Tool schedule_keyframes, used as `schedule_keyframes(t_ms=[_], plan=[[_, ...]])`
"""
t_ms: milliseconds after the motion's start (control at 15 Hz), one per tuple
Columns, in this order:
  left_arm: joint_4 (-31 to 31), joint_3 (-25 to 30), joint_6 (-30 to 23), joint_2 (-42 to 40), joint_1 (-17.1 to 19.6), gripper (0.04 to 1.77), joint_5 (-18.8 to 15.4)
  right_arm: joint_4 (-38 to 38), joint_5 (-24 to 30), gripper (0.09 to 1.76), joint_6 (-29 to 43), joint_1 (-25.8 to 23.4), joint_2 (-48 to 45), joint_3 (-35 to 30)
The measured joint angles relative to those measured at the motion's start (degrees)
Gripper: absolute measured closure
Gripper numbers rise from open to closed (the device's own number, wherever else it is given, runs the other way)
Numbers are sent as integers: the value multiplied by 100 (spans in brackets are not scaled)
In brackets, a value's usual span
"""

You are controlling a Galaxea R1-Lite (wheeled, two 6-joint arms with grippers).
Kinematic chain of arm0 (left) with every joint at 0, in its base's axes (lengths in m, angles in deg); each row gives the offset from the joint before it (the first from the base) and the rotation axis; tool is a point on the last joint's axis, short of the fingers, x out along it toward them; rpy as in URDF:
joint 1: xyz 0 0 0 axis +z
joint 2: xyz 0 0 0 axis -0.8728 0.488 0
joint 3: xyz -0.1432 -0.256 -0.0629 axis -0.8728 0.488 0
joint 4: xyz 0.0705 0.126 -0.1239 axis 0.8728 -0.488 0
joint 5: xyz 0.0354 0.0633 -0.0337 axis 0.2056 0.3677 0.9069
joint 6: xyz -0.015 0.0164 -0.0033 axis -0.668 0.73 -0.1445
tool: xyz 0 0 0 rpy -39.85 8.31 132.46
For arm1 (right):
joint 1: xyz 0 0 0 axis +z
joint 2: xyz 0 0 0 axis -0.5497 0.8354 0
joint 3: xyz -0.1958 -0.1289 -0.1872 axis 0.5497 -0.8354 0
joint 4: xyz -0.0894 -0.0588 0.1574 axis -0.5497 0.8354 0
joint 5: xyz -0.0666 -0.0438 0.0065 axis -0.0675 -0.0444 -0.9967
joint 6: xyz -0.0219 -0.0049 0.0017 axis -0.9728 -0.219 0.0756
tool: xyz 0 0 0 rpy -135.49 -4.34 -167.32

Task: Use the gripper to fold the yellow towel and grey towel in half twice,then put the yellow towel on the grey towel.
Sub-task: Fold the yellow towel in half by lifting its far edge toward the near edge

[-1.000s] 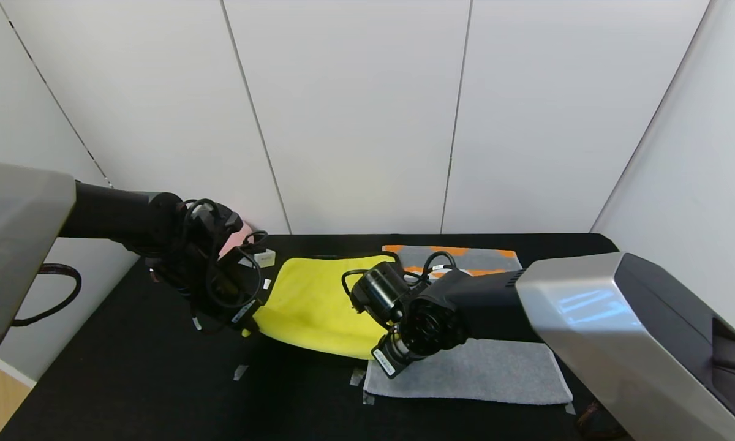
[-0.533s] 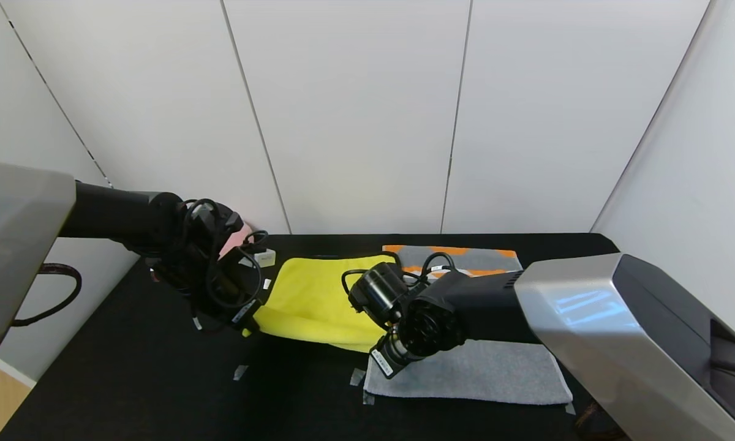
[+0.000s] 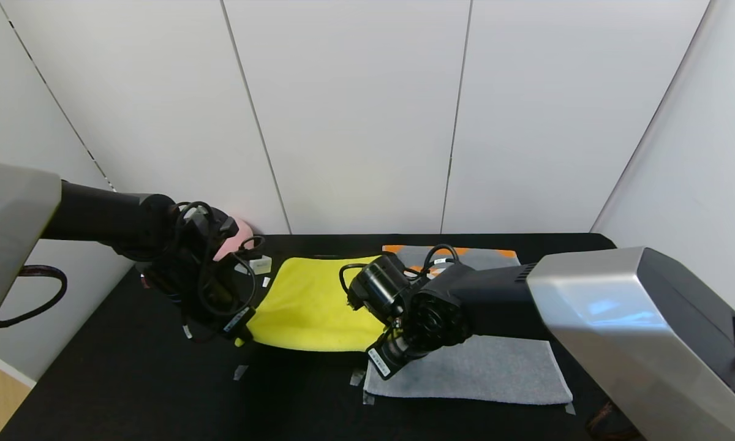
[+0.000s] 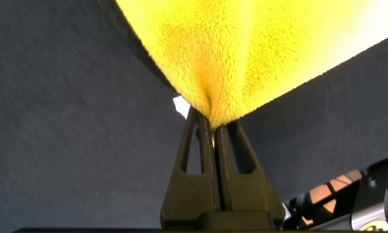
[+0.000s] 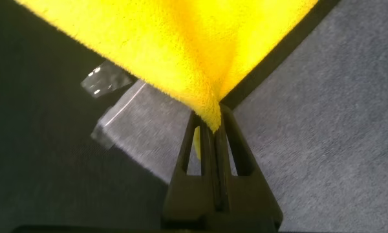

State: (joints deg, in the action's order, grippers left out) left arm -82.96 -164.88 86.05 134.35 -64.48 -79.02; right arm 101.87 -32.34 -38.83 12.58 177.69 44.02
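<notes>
Head view shows the yellow towel [image 3: 309, 306] lifted at its near edge above the black tabletop [image 3: 128, 380], just left of the grey towel [image 3: 484, 373], which lies flat. The left gripper [image 4: 213, 123] has its fingers clenched on the towel's near left corner; the right gripper [image 5: 213, 126] pinches the near right corner.

I see a bright yellow towel [image 3: 309, 303], a grey towel [image 3: 478, 370] with an orange-and-white band, and a black worktop [image 3: 128, 380].
</notes>
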Motion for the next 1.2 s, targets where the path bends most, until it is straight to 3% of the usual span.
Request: schedule_keyframes(t_ms=[600, 1000, 1200], plan=[[15, 798, 6, -590, 26, 169, 72, 790, 428, 174, 7, 63, -407, -134], [28, 1395, 4, -1186, 26, 169, 93, 812, 635, 174, 7, 221, -884, -634], [77, 1369, -60, -1310, 28, 169, 187, 774, 619, 174, 11, 179, -953, -631]])
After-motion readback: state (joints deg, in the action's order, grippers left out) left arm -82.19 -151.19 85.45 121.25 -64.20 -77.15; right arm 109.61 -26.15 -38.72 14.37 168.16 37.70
